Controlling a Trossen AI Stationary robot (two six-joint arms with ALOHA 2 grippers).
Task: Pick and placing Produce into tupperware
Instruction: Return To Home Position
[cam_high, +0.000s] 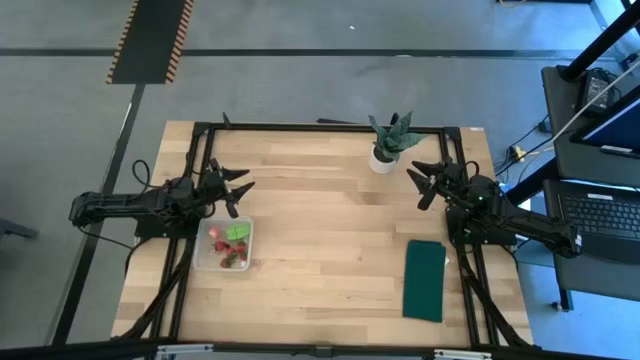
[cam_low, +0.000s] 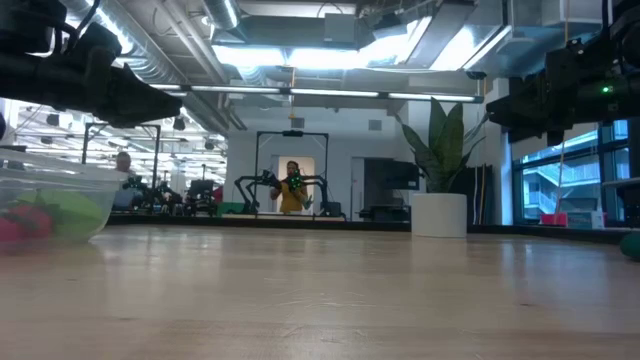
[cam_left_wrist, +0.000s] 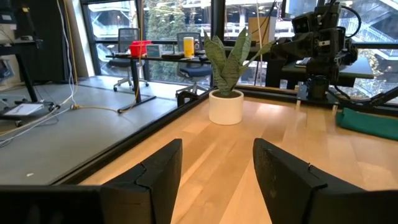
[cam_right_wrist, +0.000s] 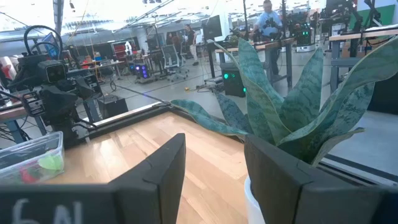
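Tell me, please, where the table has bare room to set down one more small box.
The widest free patch is the middle of the table, bordered by the tupperware, the green cloth, the left tool and the right tool. It is crowded between the right tool and the potted plant, and where the left tool hangs close by the tupperware.

From where I stand, the dark six-joint left arm (cam_high: 130, 208) lies stretched low across the left edge of the light wooden table (cam_high: 330, 260), pointing in toward its middle. Its two-finger left gripper (cam_high: 243, 190) hangs over the table's left-rear part, fingers splayed wide with nothing between them. The dark right arm (cam_high: 520, 225) mirrors it from the table's right edge. The right gripper (cam_high: 415, 185) is over the right-rear part, equally spread and empty. Both seem to hang clear of the wood, though the level view gives only dark shapes.
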